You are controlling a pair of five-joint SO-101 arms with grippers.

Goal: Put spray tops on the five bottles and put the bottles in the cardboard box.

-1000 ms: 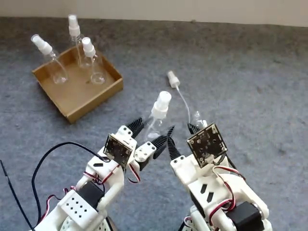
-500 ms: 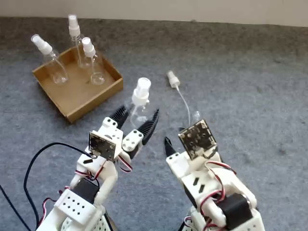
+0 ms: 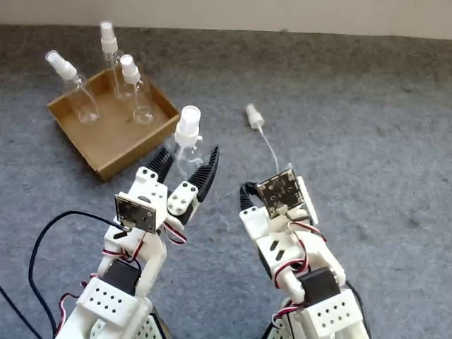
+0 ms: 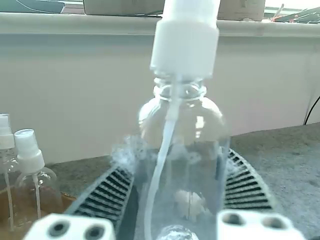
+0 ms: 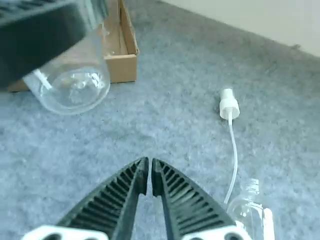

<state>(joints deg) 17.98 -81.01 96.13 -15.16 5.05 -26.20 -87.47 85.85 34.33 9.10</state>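
Above the grey surface (image 3: pixel 367 141), just beside the cardboard box (image 3: pixel 106 145) holding three capped bottles (image 3: pixel 141 106), my left fingers (image 3: pixel 207 169) clamp the fourth capped bottle (image 3: pixel 185 150) upright, ready to set inside, while my right fingers (image 5: pixel 117 200) hang closed and empty near the loose spray top (image 5: pixel 228 107) and last bare bottle (image 5: pixel 247 210).

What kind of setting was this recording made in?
Likely an indoor tabletop test bench: a grey carpet-like covering, a plain pale wall behind, and a small cardboard box holding spray bottles.
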